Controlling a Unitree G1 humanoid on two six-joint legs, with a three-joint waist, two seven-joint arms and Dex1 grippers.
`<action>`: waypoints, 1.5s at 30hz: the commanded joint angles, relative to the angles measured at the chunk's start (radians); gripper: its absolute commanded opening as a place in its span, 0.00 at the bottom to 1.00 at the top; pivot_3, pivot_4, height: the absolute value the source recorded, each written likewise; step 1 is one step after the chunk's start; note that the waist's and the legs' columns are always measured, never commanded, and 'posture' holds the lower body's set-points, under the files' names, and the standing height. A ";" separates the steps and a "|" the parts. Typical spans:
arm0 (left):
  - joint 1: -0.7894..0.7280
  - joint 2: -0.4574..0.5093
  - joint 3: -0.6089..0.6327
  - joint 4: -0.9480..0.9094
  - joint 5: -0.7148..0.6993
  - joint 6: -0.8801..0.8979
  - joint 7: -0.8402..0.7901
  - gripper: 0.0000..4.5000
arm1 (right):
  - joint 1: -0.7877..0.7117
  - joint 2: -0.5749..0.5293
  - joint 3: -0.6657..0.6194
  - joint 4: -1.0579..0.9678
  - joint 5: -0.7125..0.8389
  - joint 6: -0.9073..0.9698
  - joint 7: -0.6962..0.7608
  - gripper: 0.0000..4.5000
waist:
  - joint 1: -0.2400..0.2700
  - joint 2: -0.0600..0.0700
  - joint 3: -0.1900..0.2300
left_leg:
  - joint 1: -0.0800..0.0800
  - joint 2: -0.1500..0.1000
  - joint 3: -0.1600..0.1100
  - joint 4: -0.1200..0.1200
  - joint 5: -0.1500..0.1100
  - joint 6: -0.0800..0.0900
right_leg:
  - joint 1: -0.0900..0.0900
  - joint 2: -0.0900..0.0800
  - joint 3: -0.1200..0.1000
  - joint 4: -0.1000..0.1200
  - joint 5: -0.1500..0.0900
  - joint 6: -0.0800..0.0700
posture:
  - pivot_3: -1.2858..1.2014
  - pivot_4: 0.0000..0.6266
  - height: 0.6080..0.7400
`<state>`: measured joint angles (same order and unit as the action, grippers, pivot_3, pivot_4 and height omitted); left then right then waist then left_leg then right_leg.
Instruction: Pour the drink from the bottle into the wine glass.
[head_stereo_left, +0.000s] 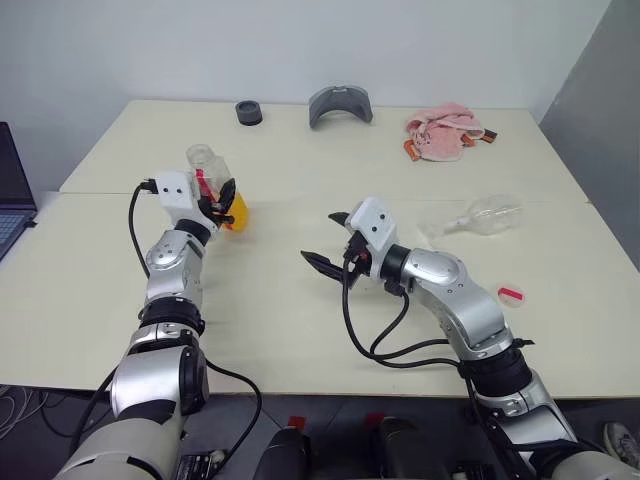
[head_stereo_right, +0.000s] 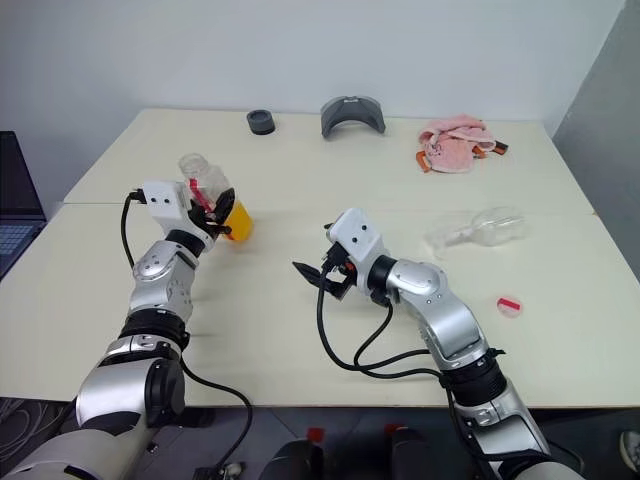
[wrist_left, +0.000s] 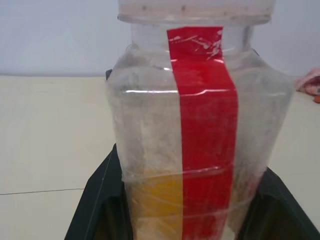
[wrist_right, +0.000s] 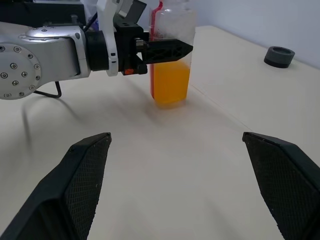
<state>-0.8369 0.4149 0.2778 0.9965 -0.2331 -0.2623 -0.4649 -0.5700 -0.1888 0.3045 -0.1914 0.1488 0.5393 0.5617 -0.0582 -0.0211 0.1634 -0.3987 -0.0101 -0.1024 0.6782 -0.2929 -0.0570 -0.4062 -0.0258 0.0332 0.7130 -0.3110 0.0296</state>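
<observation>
Bottle (head_stereo_left: 215, 190) of orange drink (wrist_right: 171, 82) stands upright on the left of the pale counter (head_stereo_left: 300, 310), grasped around its middle by the left claw (head_stereo_left: 226, 200). The right claw (head_stereo_left: 330, 240) hangs released, jaws wide, above the middle of the counter. A wine glass (head_stereo_left: 478, 217) lies on its side to the right, well apart from the bottle (a small red cap (head_stereo_left: 511, 293) lies nearer, by the right arm). The grasp looks made; pouring probably first calls for the glass to be stood upright, then the bottle carried over and tipped.
</observation>
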 joint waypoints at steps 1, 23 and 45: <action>-0.030 0.011 -0.008 -0.001 0.016 -0.009 0.003 0.42 | -0.018 0.007 -0.013 -0.022 0.004 -0.018 -0.003 1.00 | 0.000 0.000 0.000 | 0.000 0.000 0.000 0.000 0.000 0.000 | 0.000 0.000 0.000 0.000 0.000 0.000 | 0.52 0.24 1.00; 0.088 0.033 -0.044 -0.098 0.092 -0.049 0.046 1.00 | 0.001 0.007 -0.017 -0.038 0.014 -0.010 0.013 1.00 | 0.000 0.000 0.000 | 0.000 0.000 0.000 0.000 0.000 0.000 | 0.000 0.000 0.000 0.000 0.000 0.000 | 0.52 0.24 1.00; 0.422 0.019 -0.046 -0.574 0.068 0.152 0.074 1.00 | 0.199 -0.153 -0.067 -0.230 0.030 0.032 0.001 1.00 | 0.001 0.000 0.000 | 0.001 0.001 0.001 0.000 -0.001 0.002 | 0.000 0.000 0.003 0.000 0.000 0.000 | 0.52 0.24 1.00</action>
<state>-0.4325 0.4245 0.2319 0.4905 -0.1570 -0.1086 -0.3846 -0.3775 -0.3362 0.2679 -0.3622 0.1613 0.5629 0.5662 -0.0570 -0.0211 0.1634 -0.3978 -0.0086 -0.1013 0.6779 -0.2941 -0.0549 -0.4059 -0.0257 0.0361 0.7131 -0.3110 0.0295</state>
